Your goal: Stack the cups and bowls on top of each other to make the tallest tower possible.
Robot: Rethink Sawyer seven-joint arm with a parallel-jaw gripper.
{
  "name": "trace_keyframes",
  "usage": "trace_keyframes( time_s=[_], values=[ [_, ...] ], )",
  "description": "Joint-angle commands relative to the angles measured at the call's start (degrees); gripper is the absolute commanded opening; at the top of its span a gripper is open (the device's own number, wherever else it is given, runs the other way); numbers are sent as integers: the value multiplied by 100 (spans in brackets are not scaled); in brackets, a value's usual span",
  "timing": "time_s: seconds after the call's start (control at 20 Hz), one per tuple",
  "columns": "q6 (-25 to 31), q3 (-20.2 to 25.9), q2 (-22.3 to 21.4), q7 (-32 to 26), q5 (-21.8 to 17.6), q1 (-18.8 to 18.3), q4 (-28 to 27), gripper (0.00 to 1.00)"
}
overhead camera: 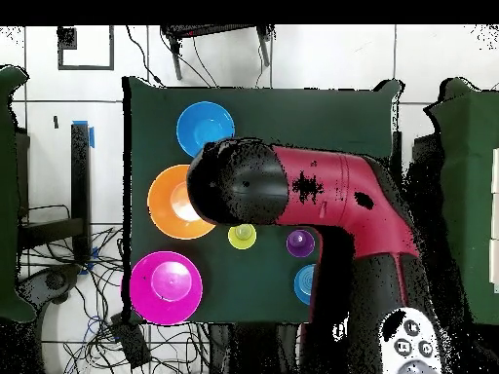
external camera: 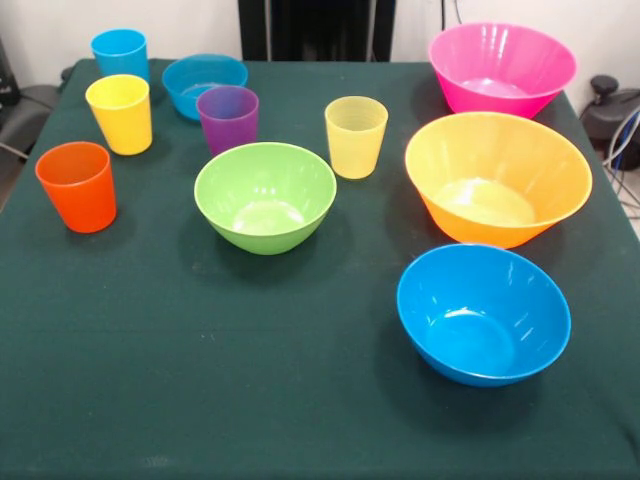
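All the cups and bowls stand apart and upright on the dark green table (external camera: 200, 380); nothing is stacked. In the front view the blue cup (external camera: 120, 52), yellow cup (external camera: 120, 112) and orange cup (external camera: 77, 185) stand at the left. The purple cup (external camera: 228, 118) and pale yellow-green cup (external camera: 355, 136) stand mid-table. The small blue bowl (external camera: 204, 83) is at the back, the green bowl (external camera: 265, 196) in the middle. The pink bowl (external camera: 502, 68), orange-yellow bowl (external camera: 498, 178) and medium blue bowl (external camera: 483, 313) line the right side. The gripper shows in neither view.
In the overhead view the red and black arm (overhead camera: 331, 195) reaches over the table's middle and hides the green bowl and several cups. The pink bowl (overhead camera: 166, 287), orange-yellow bowl (overhead camera: 173, 202) and blue bowl (overhead camera: 205, 128) show beside it. The black pedestal (external camera: 315, 30) stands behind the table.
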Motion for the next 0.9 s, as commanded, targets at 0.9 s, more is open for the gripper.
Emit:
trace_keyframes(
  time_s=[0.9],
  values=[
    [1196, -125, 904, 128, -463, -211, 148, 0]
  ],
)
